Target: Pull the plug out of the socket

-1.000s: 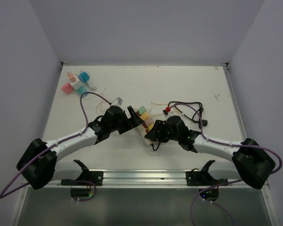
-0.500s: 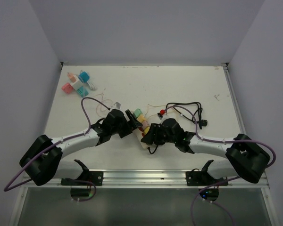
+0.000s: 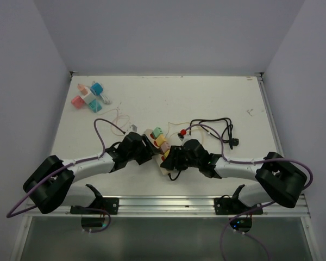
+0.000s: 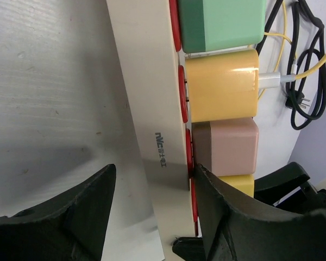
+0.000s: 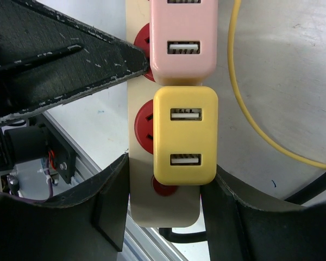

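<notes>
With the socket strip (image 4: 146, 81) drawn slightly nearer the front of the table (image 3: 206, 98), the left gripper (image 4: 155, 176) has half-closed astride it beside the pink plug (image 4: 228, 144) (a gap still shows on one side), while the right gripper (image 5: 171, 174) stays clamped on the strip's end around the yellow plug (image 5: 185, 136), every plug still seated.

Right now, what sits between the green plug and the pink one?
A yellow plug, with a cable in it, shown in the left wrist view.

One socket strip (image 4: 152, 98) holds four plugs (image 4: 223, 84).
</notes>
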